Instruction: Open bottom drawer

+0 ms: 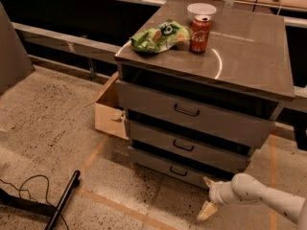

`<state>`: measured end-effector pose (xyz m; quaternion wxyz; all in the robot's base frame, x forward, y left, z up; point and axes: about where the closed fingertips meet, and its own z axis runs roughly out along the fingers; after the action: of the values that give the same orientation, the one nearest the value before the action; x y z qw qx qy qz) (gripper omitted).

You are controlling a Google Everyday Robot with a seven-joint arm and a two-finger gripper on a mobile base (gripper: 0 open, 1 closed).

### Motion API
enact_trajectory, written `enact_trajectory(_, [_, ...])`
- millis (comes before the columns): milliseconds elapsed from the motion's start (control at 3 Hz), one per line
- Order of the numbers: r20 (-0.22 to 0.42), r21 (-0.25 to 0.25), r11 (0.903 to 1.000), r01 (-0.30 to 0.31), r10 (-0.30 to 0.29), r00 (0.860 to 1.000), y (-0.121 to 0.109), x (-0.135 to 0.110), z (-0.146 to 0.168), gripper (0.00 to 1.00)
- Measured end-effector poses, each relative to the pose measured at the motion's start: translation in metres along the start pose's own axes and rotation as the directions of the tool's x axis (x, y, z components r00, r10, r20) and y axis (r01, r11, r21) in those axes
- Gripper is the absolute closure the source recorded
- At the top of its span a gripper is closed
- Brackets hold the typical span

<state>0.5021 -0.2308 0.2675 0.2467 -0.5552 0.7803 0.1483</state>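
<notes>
A cardboard box (111,115) sits left of the bottom drawer (154,161) — the gripper (207,196), fingers spread, hangs by its right end.

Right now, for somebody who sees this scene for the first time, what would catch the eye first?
The grey cabinet in the middle stands out, with a green snack bag and a red can on its top. Low at the right, the white gripper is open, close to the right end of the bottom drawer.
</notes>
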Motion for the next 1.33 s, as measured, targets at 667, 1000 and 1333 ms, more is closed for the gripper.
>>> enact_trajectory(667, [0.029, 0.056, 0.9972, 0.049, -0.051, 0.998, -0.021, -0.001, 0.026, 0.0])
enact_trajectory(1000, [0.023, 0.123, 0.9919, 0.034, -0.037, 0.999, -0.037, 0.003, 0.033, 0.0])
enact_trajectory(1333, [0.017, 0.184, 0.9825, 0.028, -0.032, 0.999, -0.055, 0.003, 0.037, 0.0])
